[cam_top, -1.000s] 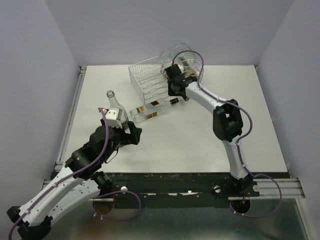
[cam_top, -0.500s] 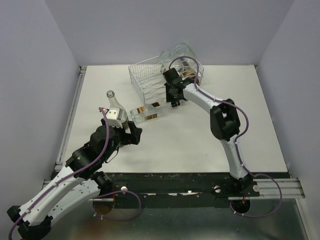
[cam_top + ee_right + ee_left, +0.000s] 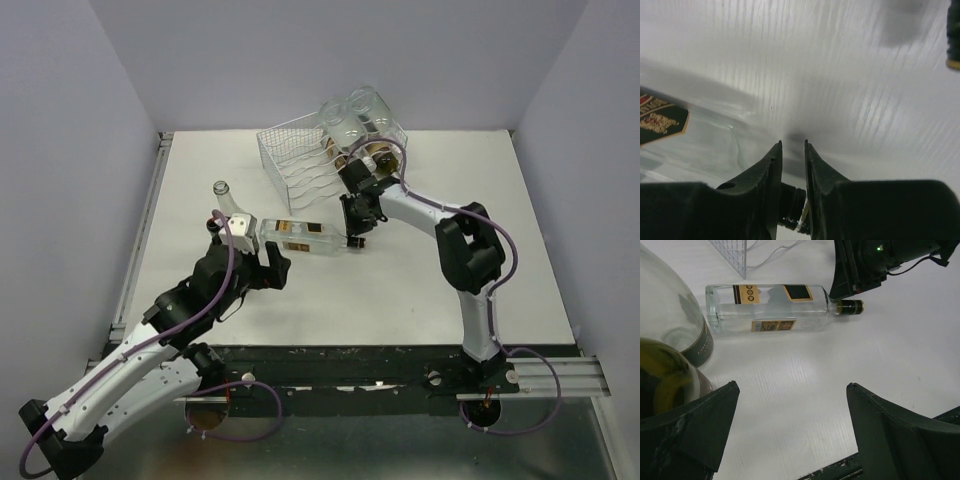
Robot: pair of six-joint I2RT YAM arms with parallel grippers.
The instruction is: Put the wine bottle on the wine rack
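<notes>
Both empty: left pincer [image 3: 791, 386] wide, right pincer [image 3: 792, 143] barely parted; wine bottle [image 3: 770, 307] lies neck-rightward.

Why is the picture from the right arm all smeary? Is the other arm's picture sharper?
Right wrist view: the table is smeared into streaks and the lying bottle's label is fuzzy; only the right pincer has crisp edges. Left wrist view: the lying bottle is sharp, while the big near bottle is blurry. Top view: even light, soft shadows.
</notes>
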